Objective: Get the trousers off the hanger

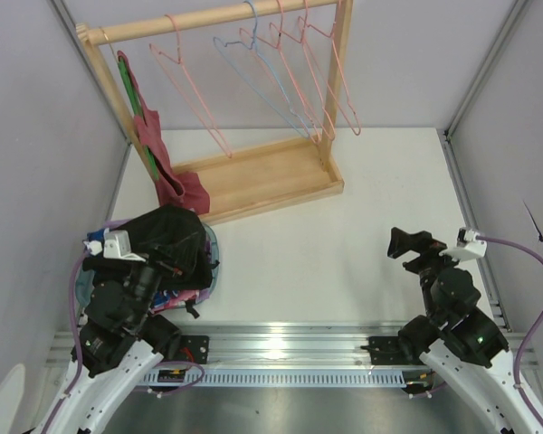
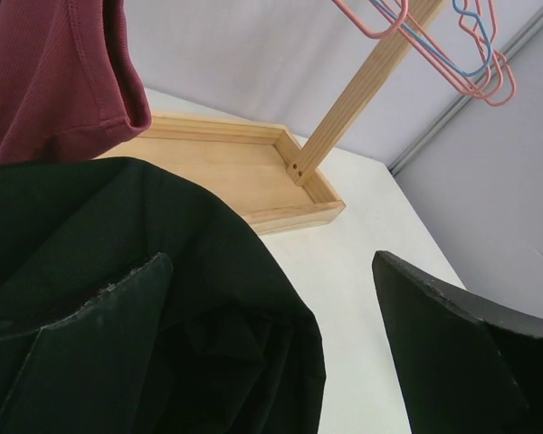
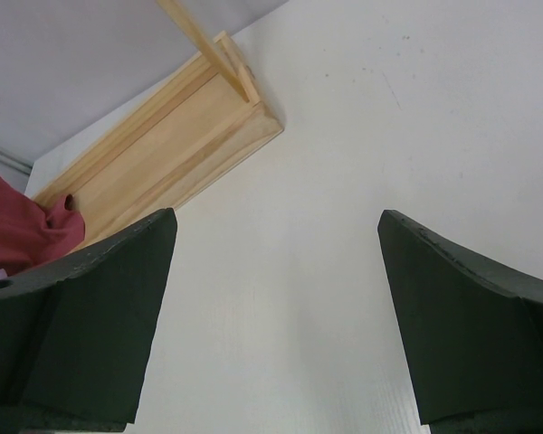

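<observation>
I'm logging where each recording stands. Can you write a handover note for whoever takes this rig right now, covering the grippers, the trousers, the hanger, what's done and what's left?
Left gripper: open, holding nothing, raised over the trousers.
Right gripper: open, empty, over bare table.
Trousers: bunched in a heap at the table's near left, in front of the wooden rack.
Hanger: the light-blue one hangs bare on the rack's rail among the pink hangers.
Done: the trousers look to be off the hanger.
Left: probably nothing. Check that no wire is caught inside the heap, since its inside is hidden.
</observation>
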